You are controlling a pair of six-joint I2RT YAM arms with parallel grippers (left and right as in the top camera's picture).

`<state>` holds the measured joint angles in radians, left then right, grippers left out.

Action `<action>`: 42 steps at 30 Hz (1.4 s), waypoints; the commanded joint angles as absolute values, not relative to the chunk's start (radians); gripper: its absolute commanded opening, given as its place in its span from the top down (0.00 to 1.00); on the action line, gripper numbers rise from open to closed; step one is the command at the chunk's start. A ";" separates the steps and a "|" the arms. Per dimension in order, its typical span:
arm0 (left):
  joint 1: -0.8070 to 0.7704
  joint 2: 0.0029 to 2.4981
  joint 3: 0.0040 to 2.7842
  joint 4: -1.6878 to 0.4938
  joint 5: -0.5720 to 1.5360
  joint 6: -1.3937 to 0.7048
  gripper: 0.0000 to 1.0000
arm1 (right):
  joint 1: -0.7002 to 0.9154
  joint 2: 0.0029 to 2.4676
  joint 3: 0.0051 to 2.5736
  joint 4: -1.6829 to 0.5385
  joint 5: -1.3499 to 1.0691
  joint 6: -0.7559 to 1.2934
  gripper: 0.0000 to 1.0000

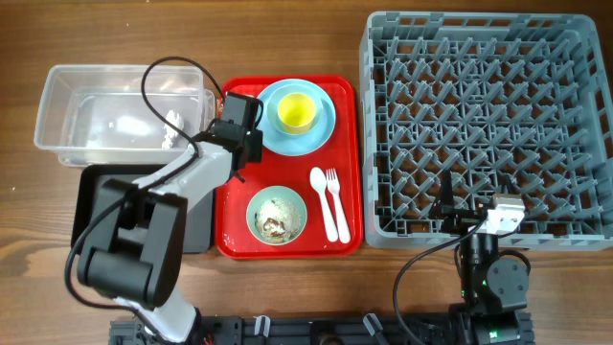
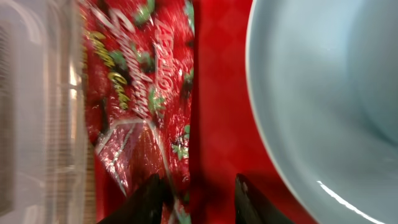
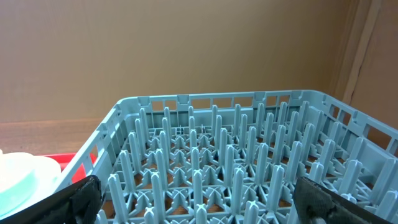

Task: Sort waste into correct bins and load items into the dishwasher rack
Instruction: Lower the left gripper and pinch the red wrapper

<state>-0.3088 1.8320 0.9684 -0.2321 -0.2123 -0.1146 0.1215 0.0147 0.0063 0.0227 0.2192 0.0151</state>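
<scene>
Left hand [image 2: 198, 193] part-open, straddling edge of red wrapper [image 2: 137, 93], nothing clamped; wrapper on red tray [image 2: 217, 93] between clear tub [image 2: 37, 112] and blue plate [image 2: 323, 93]. Lower, centre over crinkled film, close fully before lifting. Right hand [image 3: 202, 198] wide open, empty.

We count one rack [image 1: 484, 19] at 3 o'clock, one clear tub [image 1: 96, 115] and one black tray [image 1: 198, 228] at 9 o'clock, one red tray [image 1: 232, 225] between. On it we get one plate [image 1: 321, 134], one yellow cup [image 1: 296, 112], two bowls [image 1: 251, 213], one spoon [image 1: 324, 201], one fork [image 1: 337, 206], one wrapper [image 2: 137, 93].
</scene>
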 commanded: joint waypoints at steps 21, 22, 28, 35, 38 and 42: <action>-0.318 1.700 0.968 -0.300 -0.230 -0.140 0.86 | 0.126 0.010 0.005 0.028 0.236 0.027 0.00; -0.316 1.699 0.968 -0.299 -0.231 -0.139 0.79 | 0.126 0.010 0.005 0.028 0.236 0.027 0.00; -0.311 1.721 0.968 -0.279 -0.253 -0.139 0.56 | 0.126 0.010 0.005 0.028 0.236 0.027 0.00; -0.290 1.794 0.968 -0.227 -0.271 -0.139 0.58 | 0.126 0.010 0.005 0.028 0.236 0.027 0.00; -0.278 1.822 0.968 -0.223 -0.271 -0.139 0.58 | 0.126 0.010 0.005 0.028 0.236 0.027 0.00; -0.261 1.845 0.968 -0.215 -0.270 -0.140 0.58 | 0.126 0.010 0.005 0.028 0.236 0.027 0.00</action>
